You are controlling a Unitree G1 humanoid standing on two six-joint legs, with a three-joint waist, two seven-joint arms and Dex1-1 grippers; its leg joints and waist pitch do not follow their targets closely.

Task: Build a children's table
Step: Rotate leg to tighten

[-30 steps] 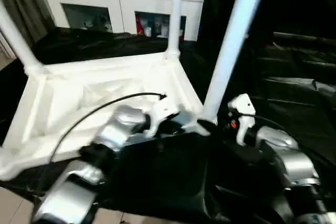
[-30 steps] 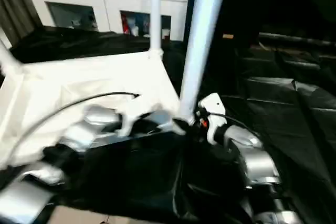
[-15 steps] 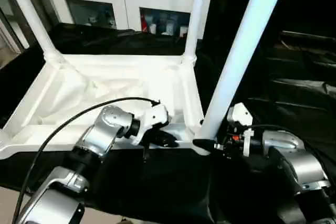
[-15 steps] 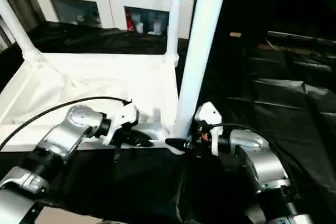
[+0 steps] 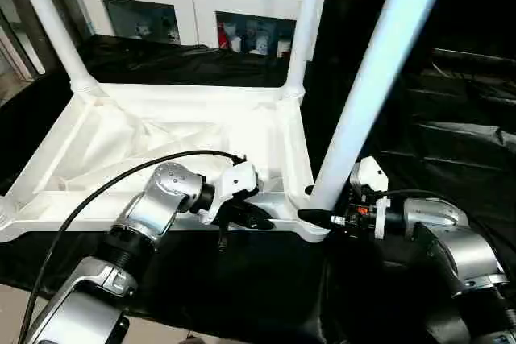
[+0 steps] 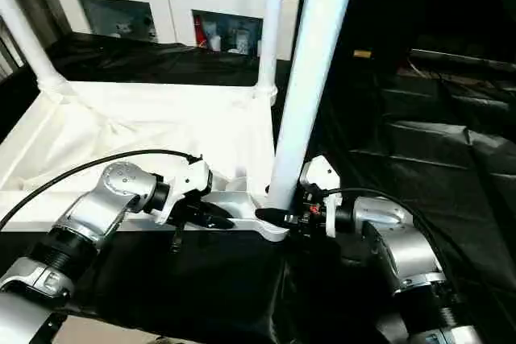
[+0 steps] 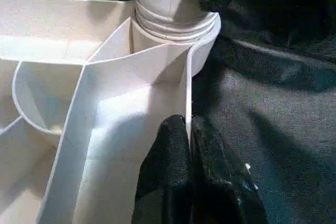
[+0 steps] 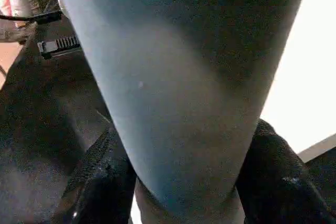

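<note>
Left hand (image 5: 256, 217) has its two black fingers (image 7: 173, 171) pressed together on the thin upright wall of the table top (image 5: 185, 147), along the near edge just beside the near-right corner socket (image 7: 176, 22). Right hand (image 5: 316, 213) is clamped on the base of the near leg (image 5: 367, 90), one dark finger (image 8: 102, 182) on each side of the round shaft, right above that same socket.

Beneath everything, black sheeting (image 5: 451, 142) covers the worktop, wrinkled and glossy, reaching to its far and right edges. On it the table top lies upside down, ribbed underside facing up, taking up the left and middle of the worktop; its near edge runs along the worktop's near edge. Behind the worktop's far edge stands a white cabinet (image 5: 185, 2) with glass doors and small coloured items behind the glass.

Three legs stand upright in corner sockets: the near leg at the near-right corner, tilted slightly to the right, a second leg (image 5: 300, 26) at the far-right corner, and a third leg (image 5: 50, 26) at the far-left corner.

A black cable (image 5: 105, 191) arcs from the left forearm (image 5: 153, 207) to the wrist, passing over the table top. The silver right forearm (image 5: 455, 251) lies over the sheeting at the worktop's near-right corner.
</note>
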